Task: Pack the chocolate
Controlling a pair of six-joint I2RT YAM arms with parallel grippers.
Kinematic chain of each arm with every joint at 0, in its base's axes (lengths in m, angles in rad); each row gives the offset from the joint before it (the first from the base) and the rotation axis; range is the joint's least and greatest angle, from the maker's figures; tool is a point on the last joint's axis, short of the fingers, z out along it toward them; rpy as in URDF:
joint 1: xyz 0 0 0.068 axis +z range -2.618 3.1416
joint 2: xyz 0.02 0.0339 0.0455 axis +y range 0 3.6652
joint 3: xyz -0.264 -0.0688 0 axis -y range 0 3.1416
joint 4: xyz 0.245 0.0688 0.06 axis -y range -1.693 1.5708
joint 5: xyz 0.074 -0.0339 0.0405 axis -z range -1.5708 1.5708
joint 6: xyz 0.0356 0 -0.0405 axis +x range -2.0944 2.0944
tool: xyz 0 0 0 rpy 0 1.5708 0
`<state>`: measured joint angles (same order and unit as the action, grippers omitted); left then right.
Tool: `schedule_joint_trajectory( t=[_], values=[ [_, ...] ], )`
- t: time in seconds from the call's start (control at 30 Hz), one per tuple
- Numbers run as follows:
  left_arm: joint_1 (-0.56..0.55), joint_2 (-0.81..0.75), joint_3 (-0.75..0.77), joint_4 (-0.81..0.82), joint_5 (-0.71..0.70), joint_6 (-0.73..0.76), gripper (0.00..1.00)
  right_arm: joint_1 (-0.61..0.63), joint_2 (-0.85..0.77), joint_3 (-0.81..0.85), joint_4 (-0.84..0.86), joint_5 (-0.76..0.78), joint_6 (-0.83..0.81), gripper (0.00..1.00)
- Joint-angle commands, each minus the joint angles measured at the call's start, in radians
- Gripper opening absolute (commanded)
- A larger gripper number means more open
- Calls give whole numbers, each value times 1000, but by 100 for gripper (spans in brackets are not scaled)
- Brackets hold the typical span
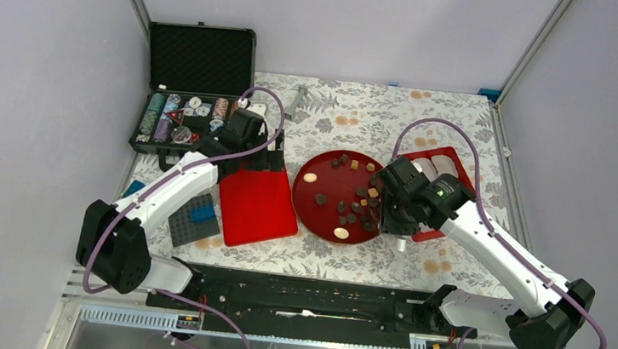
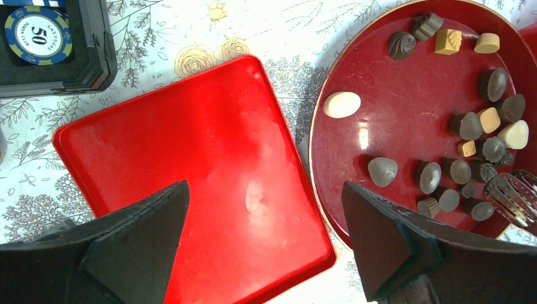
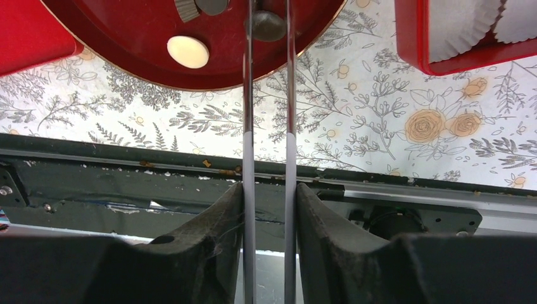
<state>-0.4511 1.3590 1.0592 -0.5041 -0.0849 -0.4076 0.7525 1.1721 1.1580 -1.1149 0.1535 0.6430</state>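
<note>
Several small chocolates, mostly dark with some tan and cream, lie on a round dark red plate. The plate also shows in the left wrist view. My right gripper is shut on metal tongs. The tong tips are apart and empty over the plate's near right part. A cream oval piece lies beside them. My left gripper is open and empty above a flat red lid left of the plate.
A red box with white paper cups sits right of the plate. An open black case of poker chips stands at the back left. Blue and grey toy bricks lie near the left arm. A black rail runs along the near edge.
</note>
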Motion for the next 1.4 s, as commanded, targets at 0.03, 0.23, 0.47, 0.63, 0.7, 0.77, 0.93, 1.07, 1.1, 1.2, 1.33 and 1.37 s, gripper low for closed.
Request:
schedule_joint_trajectory(
  t=[0.03, 0.23, 0.47, 0.63, 0.7, 0.77, 0.93, 1.07, 1.1, 1.2, 1.33, 1.37],
  values=[
    [5, 16, 53, 49, 9, 4, 99, 8, -32, 56, -54, 36, -35, 43],
    [5, 32, 50, 50, 13, -8, 99, 7, -51, -8, 8, -49, -48, 44],
    [5, 43, 36, 49, 28, -25, 99, 7, -31, -39, -6, -66, -70, 48],
    [5, 37, 35, 49, 24, -27, 99, 7, -32, -36, -19, -65, -86, 50],
    [5, 37, 33, 51, 24, -31, 99, 7, -25, -37, -19, -81, -97, 50],
    [5, 37, 30, 52, 27, -31, 99, 8, -16, -38, -23, -90, -106, 48],
    [5, 43, 30, 52, 28, -25, 99, 8, 9, -31, -21, -96, -125, 48],
    [5, 42, 27, 56, 26, -26, 99, 8, 21, -20, -24, -82, -133, 43],
    [5, 42, 26, 57, 26, -27, 99, 8, 23, -12, -26, -75, -134, 41],
    [5, 43, 25, 59, 27, -27, 99, 8, 31, 12, -38, -59, -139, 35],
    [5, 45, 26, 61, 27, -27, 99, 8, 38, 62, -49, -36, -143, 31],
    [5, 46, 27, 61, 27, -27, 99, 8, 40, 76, -51, -28, -145, 31]
  ],
)
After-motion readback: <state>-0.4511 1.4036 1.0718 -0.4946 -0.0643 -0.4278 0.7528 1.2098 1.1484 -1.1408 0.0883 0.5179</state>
